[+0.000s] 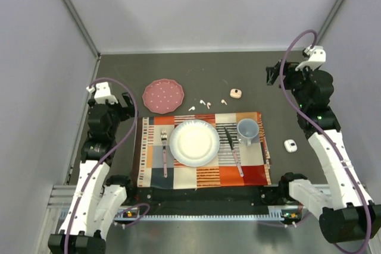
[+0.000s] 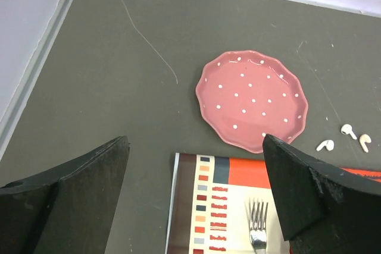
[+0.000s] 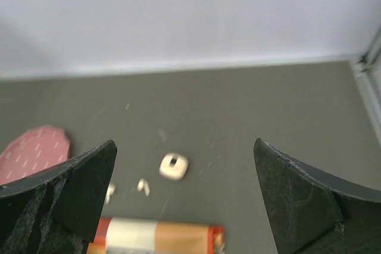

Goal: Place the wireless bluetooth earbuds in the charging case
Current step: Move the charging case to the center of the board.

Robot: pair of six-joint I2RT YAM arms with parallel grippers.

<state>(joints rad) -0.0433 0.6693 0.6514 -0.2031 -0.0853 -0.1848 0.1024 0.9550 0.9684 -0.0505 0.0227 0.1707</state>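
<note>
Several tiny earbuds lie on the dark table behind the placemat: a white one (image 1: 191, 109), a pair (image 1: 205, 103), and a peach one (image 1: 224, 102). A small peach charging case (image 1: 236, 93) sits just right of them, its lid closed. A white charging case (image 1: 290, 145) lies right of the placemat. My left gripper (image 1: 128, 106) is open and empty, left of the pink plate. My right gripper (image 1: 272, 75) is open and empty, raised to the right of the peach case. The right wrist view shows the case (image 3: 174, 166) and an earbud (image 3: 143, 185), blurred. The left wrist view shows three earbuds (image 2: 347, 130).
A pink dotted plate (image 1: 163, 96) lies at the back left. A striped placemat (image 1: 244, 175) holds a white plate (image 1: 194, 142), a fork (image 1: 164, 150), a knife (image 1: 233, 147) and a grey cup (image 1: 247, 129). White walls enclose the table.
</note>
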